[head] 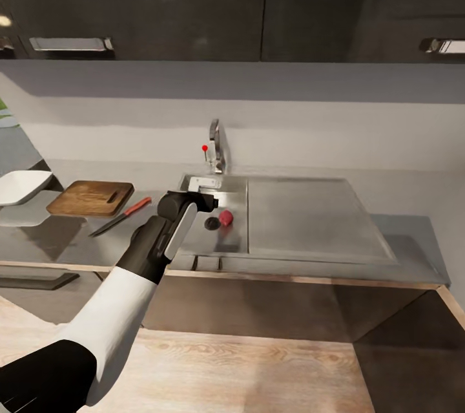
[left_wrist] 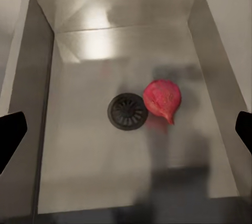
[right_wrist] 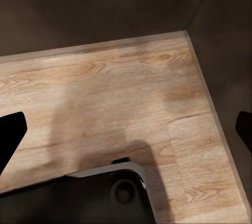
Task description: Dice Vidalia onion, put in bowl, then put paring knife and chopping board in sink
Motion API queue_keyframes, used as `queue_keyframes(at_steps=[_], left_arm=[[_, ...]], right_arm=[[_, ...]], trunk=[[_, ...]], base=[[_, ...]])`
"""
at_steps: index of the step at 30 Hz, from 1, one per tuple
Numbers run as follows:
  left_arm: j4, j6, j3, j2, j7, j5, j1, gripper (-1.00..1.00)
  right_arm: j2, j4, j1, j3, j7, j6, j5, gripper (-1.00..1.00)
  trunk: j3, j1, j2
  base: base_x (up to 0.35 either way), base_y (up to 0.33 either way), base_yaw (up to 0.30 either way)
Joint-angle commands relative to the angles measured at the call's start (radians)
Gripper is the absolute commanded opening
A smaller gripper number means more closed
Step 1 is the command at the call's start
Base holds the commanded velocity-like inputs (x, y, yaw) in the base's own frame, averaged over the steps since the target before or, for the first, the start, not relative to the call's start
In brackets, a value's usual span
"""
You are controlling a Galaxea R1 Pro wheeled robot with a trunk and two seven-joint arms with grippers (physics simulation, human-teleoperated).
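1. Stainless steel sink (head: 194, 242) set in the glossy grey countertop (head: 413, 232); flat drainboard (head: 310, 212) adjoins the basin on the right side of the head view; chrome tap (head: 216, 145) with red knob (head: 205, 148) at the back.
2. Vidalia onion (left_wrist: 163, 99) lies on the basin floor, touching the rim of the round drain (left_wrist: 126, 111); pointed end aimed toward the near wall. Head view confirms: onion just right of the drain.
3. Left gripper (left_wrist: 126, 134) hovers above the basin, looking straight down. Fingers (left_wrist: 10, 132) spread wide, at opposite edges of the left wrist view; nothing between them, no contact with the onion.
4. Right gripper (right_wrist: 126, 132): fingers likewise spread wide, holding nothing; below it, light wooden floor (right_wrist: 105, 92) and dark cabinet fronts (right_wrist: 105, 3).
5. Chopping board (head: 90, 198) lies flat on the countertop, left of the sink, handle slot toward the sink.
6. Paring knife (head: 121, 216) lies just beside the board's near right corner; red-orange handle toward the sink, blade pointing left and nearer.
7. White bowl (head: 22, 185) sits left of the board, partly cut by the frame edge.
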Motion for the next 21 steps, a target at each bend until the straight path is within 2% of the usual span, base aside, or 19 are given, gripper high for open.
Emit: queue_keyframes(at_steps=[1,7,21], left_arm=[[0.004,0.003,-0.001,0.000,0.010,0.010,-0.001,1.00],[0.043,-0.033,-0.001,0.000,0.009,0.010,-0.001,1.00],[0.105,-0.055,-0.001,0.002,0.008,0.010,0.000,1.00]], right_arm=[[0.001,-0.001,0.000,-0.002,-0.006,0.000,0.010,1.00],[0.001,0.008,0.000,-0.002,-0.006,0.000,0.010,1.00],[0.001,0.025,0.000,-0.002,-0.006,0.000,0.010,1.00]], trunk=[[-0.003,0.001,-0.002],[-0.013,0.001,-0.002],[-0.035,0.001,-0.002]], base=[[0.268,-0.111,0.000],[0.229,-0.114,0.000],[0.023,-0.007,0.000]])
